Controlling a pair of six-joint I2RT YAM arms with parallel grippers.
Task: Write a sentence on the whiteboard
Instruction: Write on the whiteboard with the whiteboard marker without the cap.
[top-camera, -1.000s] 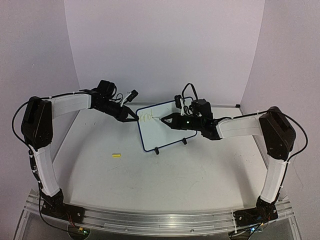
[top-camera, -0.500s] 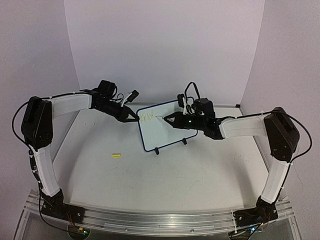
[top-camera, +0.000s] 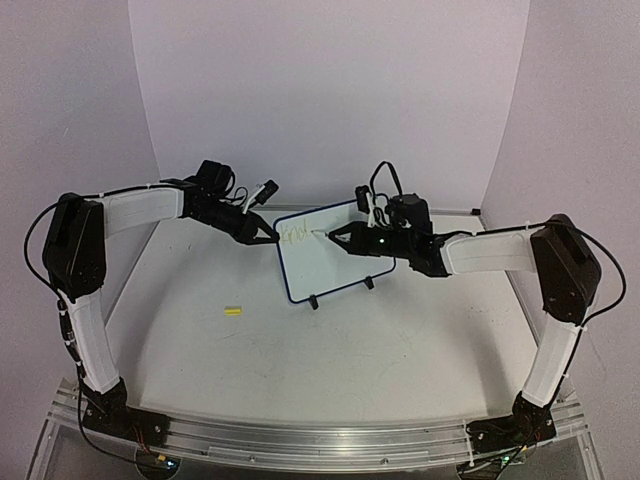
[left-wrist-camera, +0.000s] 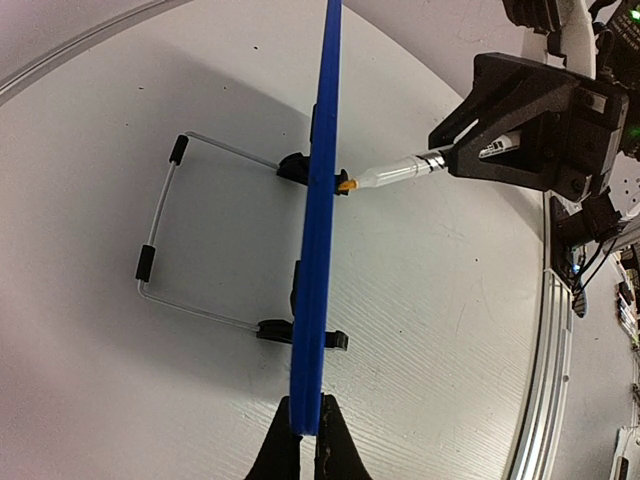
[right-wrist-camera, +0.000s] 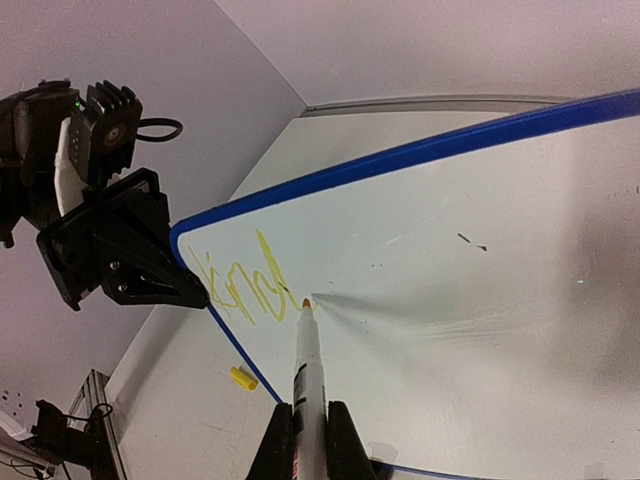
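The whiteboard (top-camera: 335, 268) stands tilted on its clip feet mid-table, seen edge-on as a blue rim (left-wrist-camera: 318, 250) in the left wrist view. My left gripper (top-camera: 271, 238) (left-wrist-camera: 305, 425) is shut on its upper left edge. My right gripper (top-camera: 342, 238) (right-wrist-camera: 308, 425) is shut on a white marker (right-wrist-camera: 306, 370) (left-wrist-camera: 395, 175). Its orange-yellow tip touches the board just right of the sentence (right-wrist-camera: 245, 285), a few yellow letters near the top left corner. In the right wrist view the left gripper (right-wrist-camera: 192, 293) shows at that corner.
A yellow marker cap (top-camera: 233, 311) (right-wrist-camera: 243, 377) lies on the table left of the board. The wire stand (left-wrist-camera: 165, 230) reaches out behind the board. Walls close the table at the back and sides.
The right gripper and marker have shifted slightly up and to the right along the top line of writing. The left gripper and the board have stayed still.
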